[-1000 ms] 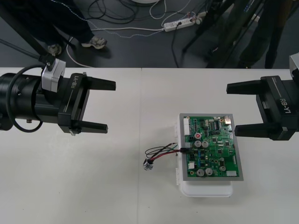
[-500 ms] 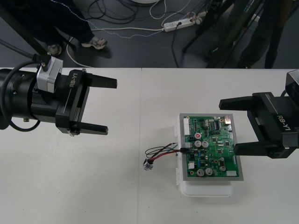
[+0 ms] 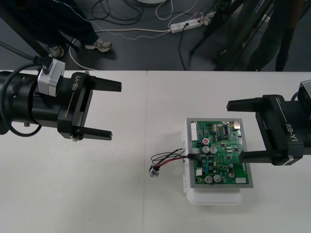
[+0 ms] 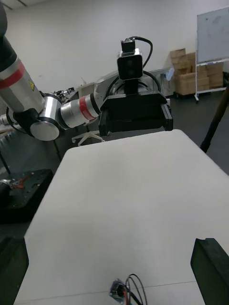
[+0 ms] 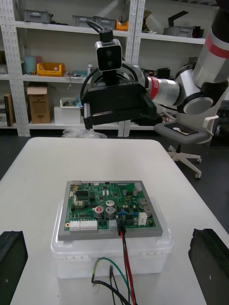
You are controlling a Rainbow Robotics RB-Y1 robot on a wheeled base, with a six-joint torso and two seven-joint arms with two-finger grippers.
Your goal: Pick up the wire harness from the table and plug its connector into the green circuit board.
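Left claw (image 3: 111, 110): wide open and empty. It hangs over the tabletop (image 3: 97, 194) toward its left edge, well apart from the work, and reads as standing off.
Right claw (image 3: 239, 130): wide open and empty. One finger lies beyond the far edge of the green circuit board (image 3: 219, 154); the other crosses its right edge.
Board: flat on a white base (image 3: 214, 198), right of the tabletop's middle, nearer the near edge.
Wire harness (image 3: 167, 158): thin wires loop on the tabletop just beside the board's left edge.
Plug (image 3: 193, 155): seated in the board at that left edge. The left wrist view shows the red wire running straight out of it.
Socket (image 3: 154, 171): loose on the tabletop, at the wires' free end.
Why so: with the plug in and nothing gripped, the job looks done and the harness let go.
Writing: "RB-Y1" in white on each claw's side. Board print too small to read.
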